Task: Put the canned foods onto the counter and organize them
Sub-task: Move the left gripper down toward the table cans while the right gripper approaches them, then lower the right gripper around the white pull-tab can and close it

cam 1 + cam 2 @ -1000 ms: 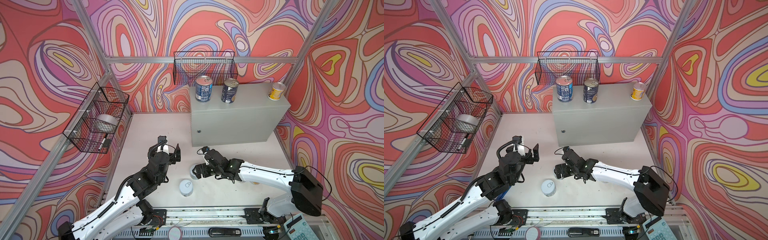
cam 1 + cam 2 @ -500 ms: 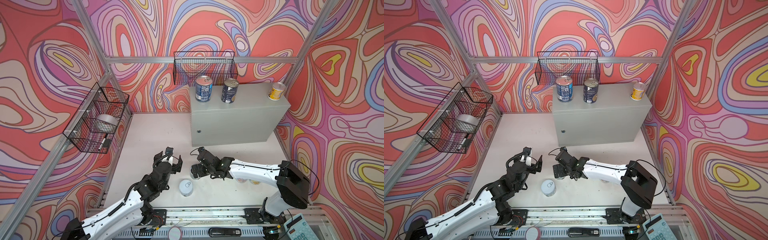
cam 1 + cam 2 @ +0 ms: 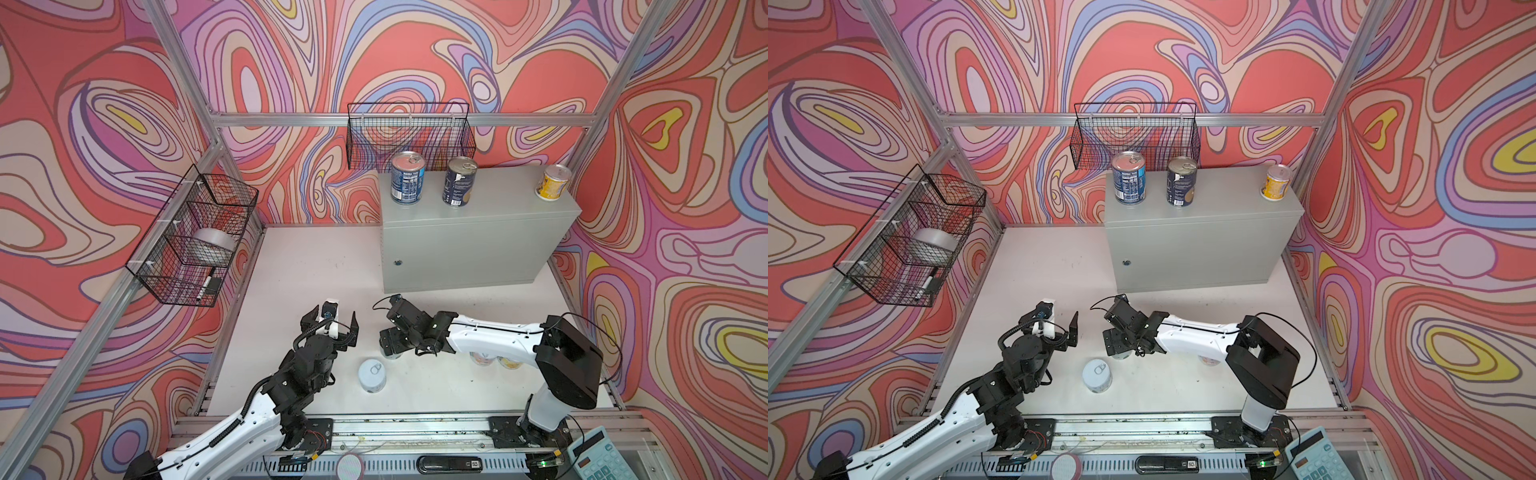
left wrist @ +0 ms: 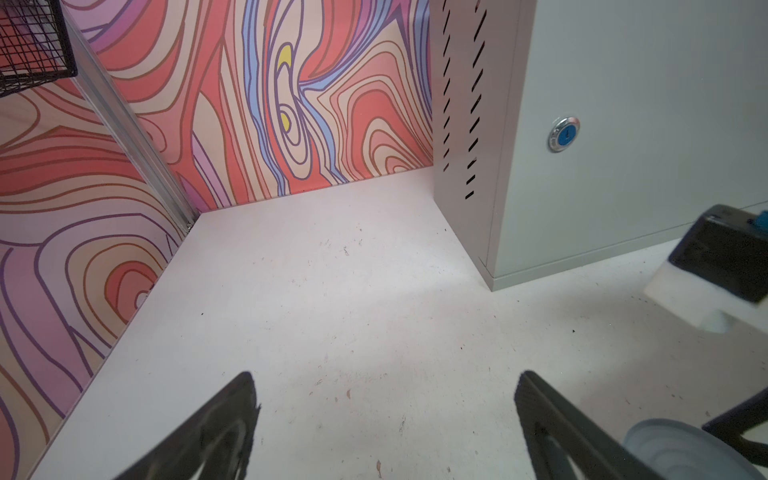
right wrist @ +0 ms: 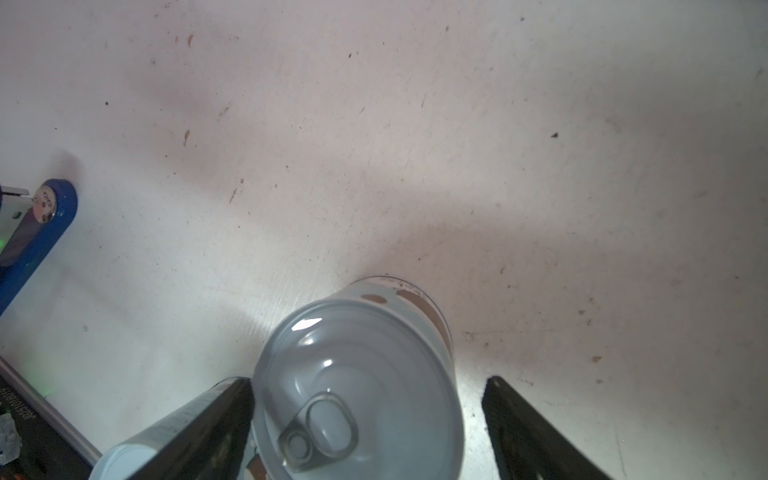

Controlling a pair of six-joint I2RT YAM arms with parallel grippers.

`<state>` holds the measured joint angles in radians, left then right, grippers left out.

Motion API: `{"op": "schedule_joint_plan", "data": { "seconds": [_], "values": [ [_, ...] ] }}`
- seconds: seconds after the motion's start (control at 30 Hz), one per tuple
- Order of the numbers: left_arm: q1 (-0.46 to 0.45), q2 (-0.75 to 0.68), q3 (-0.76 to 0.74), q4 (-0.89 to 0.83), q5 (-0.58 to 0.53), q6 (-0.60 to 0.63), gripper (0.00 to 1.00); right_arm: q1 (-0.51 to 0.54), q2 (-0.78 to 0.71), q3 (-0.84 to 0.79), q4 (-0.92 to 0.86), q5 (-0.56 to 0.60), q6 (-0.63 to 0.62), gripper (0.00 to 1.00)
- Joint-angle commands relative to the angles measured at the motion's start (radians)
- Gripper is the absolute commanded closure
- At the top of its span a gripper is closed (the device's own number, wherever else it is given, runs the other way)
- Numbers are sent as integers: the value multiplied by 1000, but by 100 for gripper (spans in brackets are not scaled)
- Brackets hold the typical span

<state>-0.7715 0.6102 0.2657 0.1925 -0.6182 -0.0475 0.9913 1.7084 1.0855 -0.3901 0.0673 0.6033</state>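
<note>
Right pincer stands part-open astride a silver-lidded tin on the table, one finger touching its wall, the other apart; closing so, you risk shoving it off-centre or tipping the pale blue tin beside at 7 o'clock. Left pincer, at 9 o'clock, is wide and empty. Counter, far at 1 o'clock, bears two dark blue tins and a yellow tin; a skewed grip could topple them.
</note>
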Motion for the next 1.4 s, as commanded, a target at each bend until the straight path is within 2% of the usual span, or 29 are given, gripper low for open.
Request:
{"op": "schedule_joint_plan", "data": {
  "seconds": [0.0, 0.4, 0.63, 1.2, 1.37],
  "values": [
    [1, 17, -10, 46, -10, 23, 0, 7, 28, 19, -35, 34, -11, 11],
    [1, 55, -24, 92, -7, 43, 0, 6, 24, 36, -69, 54, -7, 11],
    [1, 30, -22, 72, -8, 37, 0, 6, 7, 39, -55, -4, -1, 9],
    [1, 67, -22, 93, 4, 35, 0, 22, 44, 49, -94, 54, -14, 7],
    [1, 68, -22, 93, 4, 36, 0, 26, 37, 45, -85, 35, -16, 6]
  ]
}}
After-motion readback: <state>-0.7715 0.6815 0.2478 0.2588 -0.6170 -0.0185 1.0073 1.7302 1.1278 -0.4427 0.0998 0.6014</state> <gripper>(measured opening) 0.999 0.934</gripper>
